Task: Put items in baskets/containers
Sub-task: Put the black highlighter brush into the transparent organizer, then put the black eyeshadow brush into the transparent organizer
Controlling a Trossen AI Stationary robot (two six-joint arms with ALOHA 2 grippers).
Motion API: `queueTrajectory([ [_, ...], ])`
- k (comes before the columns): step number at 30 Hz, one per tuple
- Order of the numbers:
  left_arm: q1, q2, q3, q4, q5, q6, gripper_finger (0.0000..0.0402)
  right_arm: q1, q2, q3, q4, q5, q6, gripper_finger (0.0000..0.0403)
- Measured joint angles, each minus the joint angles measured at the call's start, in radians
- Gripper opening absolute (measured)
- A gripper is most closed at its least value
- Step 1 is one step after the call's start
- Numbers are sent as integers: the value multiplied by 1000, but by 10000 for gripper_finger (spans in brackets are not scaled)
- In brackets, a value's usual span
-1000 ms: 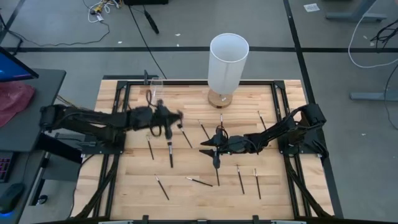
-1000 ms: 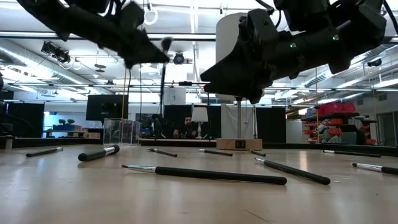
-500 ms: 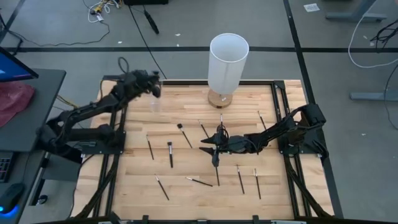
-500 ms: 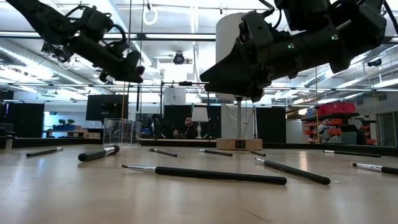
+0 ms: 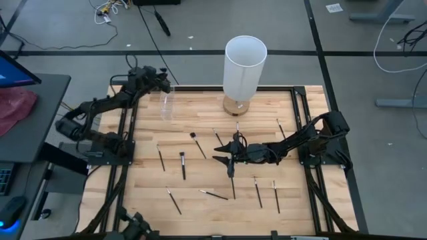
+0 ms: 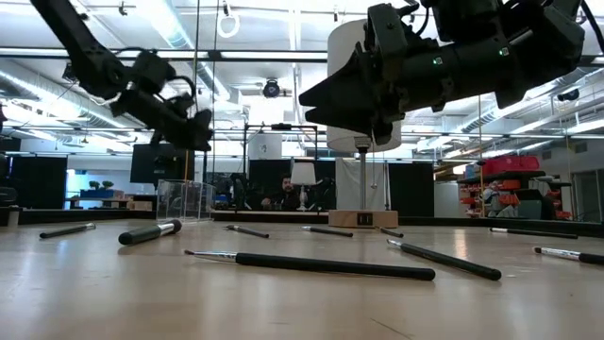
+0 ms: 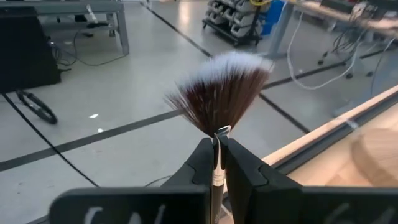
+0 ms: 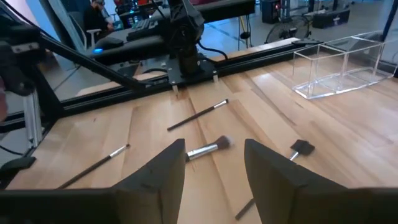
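My left gripper (image 5: 162,85) hangs over the table's far left corner, beside the clear container (image 5: 167,105), and is shut on a fan brush (image 7: 219,93) with dark, pale-tipped bristles. In the low view this gripper (image 6: 193,127) is high above the container (image 6: 184,199), which stands with its base on the wood. Several thin dark brushes (image 5: 182,165) lie flat on the table. My right gripper (image 5: 220,158) hovers open over the table's middle, with nothing between its fingers (image 8: 168,165) and brushes (image 8: 208,148) lying below it. My left gripper pinches the fan brush between its two fingers (image 7: 202,165), at the silver ferrule (image 7: 217,135) just behind the bristles. The brush lies along the fingers, and its fanned bristles stick out past the fingertips. It is lifted clear of the table, pointing out over the far left corner.
A tall white cylindrical lamp (image 5: 245,63) on a wooden base (image 5: 237,105) stands at the far middle. A black frame (image 5: 200,87) runs around the wooden tabletop. People and equipment show in the room beyond the table.
My left gripper has swung from the table's middle to its far left corner, carrying the fan brush clear of the table, and now hangs by the clear container. My right gripper has stayed in place and tipped its fingers up slightly.
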Motion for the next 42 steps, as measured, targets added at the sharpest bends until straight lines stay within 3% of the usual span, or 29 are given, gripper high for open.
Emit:
queueTrajectory([
  [15, -1, 146, 77, -130, -2, 7, 33, 0, 0, 0, -1, 0, 20, 169],
  [31, -3, 165, 77, -172, 8, 4, 60, 0, 0, 0, -2, -1, 22, 169],
  [42, -3, 148, 76, -182, 38, 6, 138, 0, 0, 0, -2, -1, 30, 169],
])
